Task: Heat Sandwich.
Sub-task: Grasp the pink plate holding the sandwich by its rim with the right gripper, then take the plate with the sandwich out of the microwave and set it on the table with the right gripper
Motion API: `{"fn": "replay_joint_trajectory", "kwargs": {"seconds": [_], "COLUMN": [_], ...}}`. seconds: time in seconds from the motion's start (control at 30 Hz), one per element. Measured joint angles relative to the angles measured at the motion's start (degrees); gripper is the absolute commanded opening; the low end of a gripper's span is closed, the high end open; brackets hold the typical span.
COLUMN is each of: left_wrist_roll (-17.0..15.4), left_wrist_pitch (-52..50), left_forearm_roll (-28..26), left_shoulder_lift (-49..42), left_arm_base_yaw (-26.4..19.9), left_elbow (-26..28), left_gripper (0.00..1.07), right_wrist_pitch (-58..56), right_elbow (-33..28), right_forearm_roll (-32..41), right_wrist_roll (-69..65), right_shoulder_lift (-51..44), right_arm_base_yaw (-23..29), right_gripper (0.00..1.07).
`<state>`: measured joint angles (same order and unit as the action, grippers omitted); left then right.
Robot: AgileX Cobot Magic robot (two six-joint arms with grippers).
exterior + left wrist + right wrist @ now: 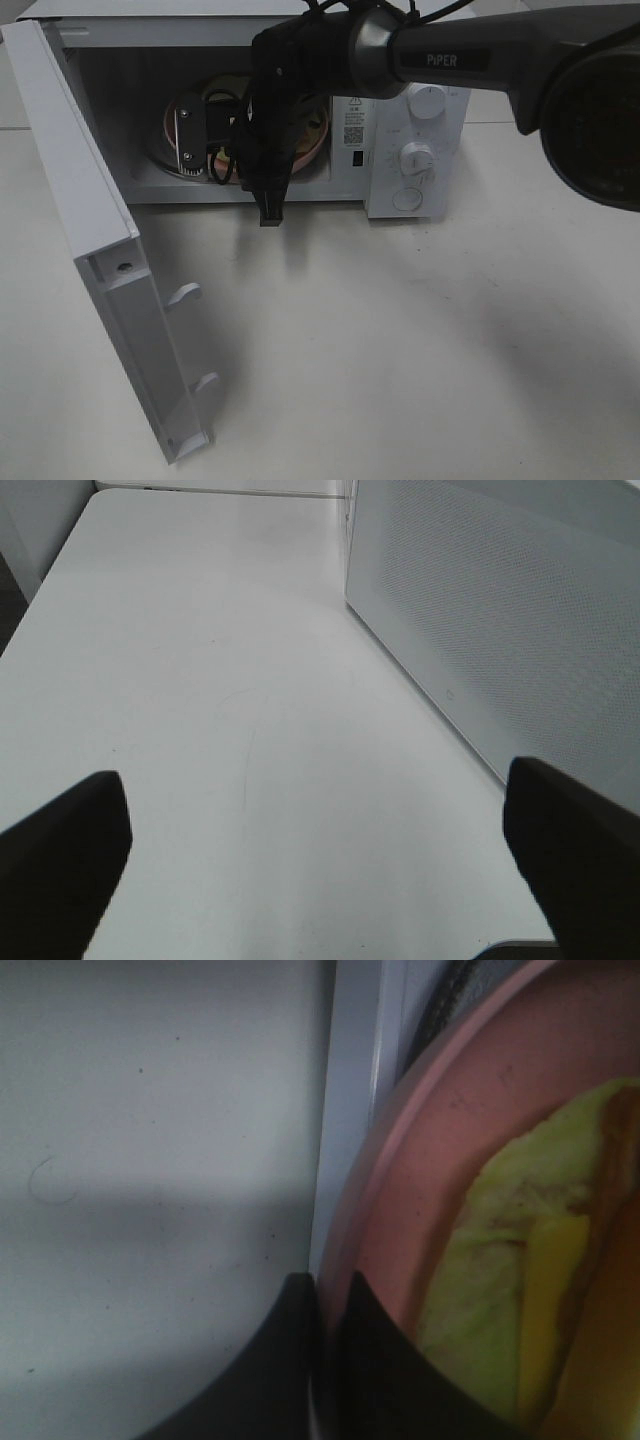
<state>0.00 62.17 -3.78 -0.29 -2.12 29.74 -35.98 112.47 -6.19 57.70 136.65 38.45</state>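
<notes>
Sandwich (520, 1290), pale yellow filling, flat on pink plate (440, 1130)

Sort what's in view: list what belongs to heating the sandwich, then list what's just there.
Part of the job:
- sandwich, on its plate
- pink plate, inside the microwave
- microwave, door swung open
- right gripper, fingers close together at the plate's rim

Just there:
- left gripper, open over the bare white table, holding nothing
</notes>
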Motion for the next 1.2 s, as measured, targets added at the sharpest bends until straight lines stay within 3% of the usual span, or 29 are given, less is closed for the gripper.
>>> {"fn": "replay_joint_trajectory", "kwargs": {"seconds": [0.57,1.2], "left_wrist_roll": [0.00,0.00], "left_wrist_pitch": [0.00,0.00], "left_forearm_roll": [0.00,0.00], "left_shoulder_lift": [0.00,0.00], "left_arm_base_yaw": [0.00,0.00], "left_elbow": [0.00,0.00], "left_gripper": [0.96,0.96], "right_wrist_pitch": [-6.82,-7.91], "right_elbow": [-2.06,-13.87], "right_forearm_roll": [6.70,10.54], "right_wrist_roll": [12.95,23.72], "right_shoulder_lift": [-4.30,-13.75], "right_arm_base_yaw": [-0.11,-0.11], "right_gripper": [0.00,0.00]}}
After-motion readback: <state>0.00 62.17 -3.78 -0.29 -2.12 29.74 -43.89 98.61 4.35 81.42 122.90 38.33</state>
